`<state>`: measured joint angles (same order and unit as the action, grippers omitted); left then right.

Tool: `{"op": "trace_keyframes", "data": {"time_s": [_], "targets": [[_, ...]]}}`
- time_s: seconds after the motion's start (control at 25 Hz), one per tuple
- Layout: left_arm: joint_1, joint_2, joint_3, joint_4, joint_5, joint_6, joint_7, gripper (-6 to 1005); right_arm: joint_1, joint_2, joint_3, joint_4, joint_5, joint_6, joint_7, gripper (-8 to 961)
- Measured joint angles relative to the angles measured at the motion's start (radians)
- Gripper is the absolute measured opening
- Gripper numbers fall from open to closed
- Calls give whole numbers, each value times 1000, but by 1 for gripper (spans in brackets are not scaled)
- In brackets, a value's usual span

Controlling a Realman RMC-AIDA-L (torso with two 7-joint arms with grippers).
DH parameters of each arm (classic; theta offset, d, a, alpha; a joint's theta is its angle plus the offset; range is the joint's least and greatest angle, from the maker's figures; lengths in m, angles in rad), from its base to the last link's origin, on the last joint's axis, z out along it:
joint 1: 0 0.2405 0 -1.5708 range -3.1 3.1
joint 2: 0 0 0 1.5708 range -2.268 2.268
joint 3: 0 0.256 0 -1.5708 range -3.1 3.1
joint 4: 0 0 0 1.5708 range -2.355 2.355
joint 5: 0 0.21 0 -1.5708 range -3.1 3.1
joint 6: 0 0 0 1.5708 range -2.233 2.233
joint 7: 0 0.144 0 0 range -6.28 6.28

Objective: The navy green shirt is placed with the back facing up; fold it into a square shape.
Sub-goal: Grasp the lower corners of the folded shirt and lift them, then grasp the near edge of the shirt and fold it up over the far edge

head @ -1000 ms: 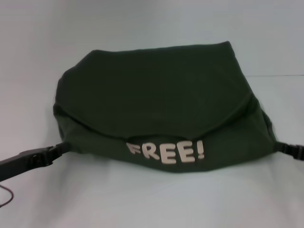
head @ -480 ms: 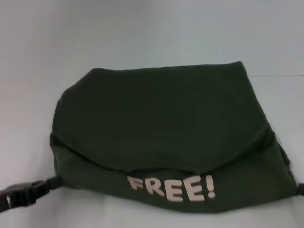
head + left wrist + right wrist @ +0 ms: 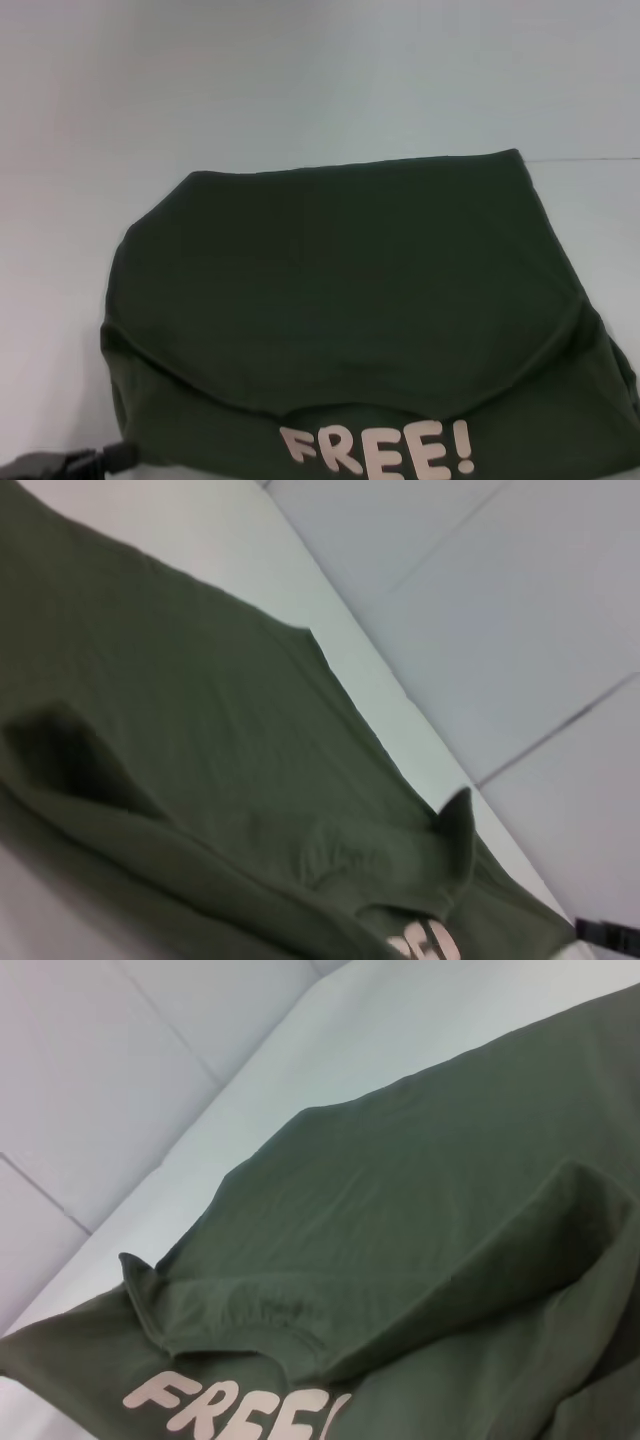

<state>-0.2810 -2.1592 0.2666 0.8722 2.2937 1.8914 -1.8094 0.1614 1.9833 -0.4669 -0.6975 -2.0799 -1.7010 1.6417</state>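
Shirt: the navy green shirt (image 3: 350,300) is lying folded on the pale table (image 3: 300,90), filling the middle and near part of the head view and running off the near edge.
Fold: a plain upper layer is lying over a lower layer, its curved hem sagging toward the near side; the far edge is lying fairly straight.
Writing: pale block letters reading "FREE!" (image 3: 378,452) are showing on the lower layer just under the curved hem, at the near middle; in the right wrist view only "FREE" (image 3: 235,1403) is showing, cut by the frame, and the left wrist view is catching just a scrap of the print (image 3: 425,945).
Neckline: a ribbed collar edge (image 3: 285,1315) is sitting just above the lettering in the right wrist view.
Left gripper: the left gripper (image 3: 75,464) is showing as a dark shape at the near left corner, at the shirt's near left edge; it seems to be pinching the cloth, but I cannot tell for sure.
Right gripper: it is sitting outside the head view, and its own wrist view is showing only cloth, so its fingers cannot be told.
Floor: grey tiles (image 3: 520,600) are lying beyond the table edge.
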Motion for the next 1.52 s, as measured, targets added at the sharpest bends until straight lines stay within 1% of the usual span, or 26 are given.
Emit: {"op": "trace_keyframes", "data": {"time_s": [0.28, 0.48, 0.6, 0.76, 0.96, 1.08, 1.16, 1.36, 1.44, 1.52], "targets": [[31, -5, -15, 1, 36, 44, 19, 0, -1, -1, 46, -2, -49, -42, -4, 22], [19, 1, -52, 2, 38, 50, 17, 0, 3, -1, 95, -2, -49, -48, -11, 31], [-30, 17, -65, -7, 32, 36, 10, 0, 39, -7, 145, -4, -44, -49, 3, 36], [-117, 47, -78, -55, 29, -24, -5, 0, 117, -11, 208, -4, -45, -21, 29, 44], [-232, 88, -75, -162, 20, -204, -22, 0, 229, -18, 211, 11, -44, 81, 61, 53], [-294, 107, -71, -228, 15, -325, -22, 0, 299, -23, 201, 40, -48, 158, 76, 58], [-330, 111, -71, -253, 12, -395, -22, 0, 345, -26, 189, 66, -49, 219, 82, 61], [-404, 108, -71, -283, 1, -567, -22, 0, 455, -29, 145, 142, -50, 415, 87, 70], [-434, 109, -62, -297, 1, -621, -27, 0, 487, -29, 104, 167, -50, 478, 95, 74], [-446, 111, -50, -304, 1, -639, -37, 0, 501, -28, 67, 177, -50, 506, 107, 77]]}}
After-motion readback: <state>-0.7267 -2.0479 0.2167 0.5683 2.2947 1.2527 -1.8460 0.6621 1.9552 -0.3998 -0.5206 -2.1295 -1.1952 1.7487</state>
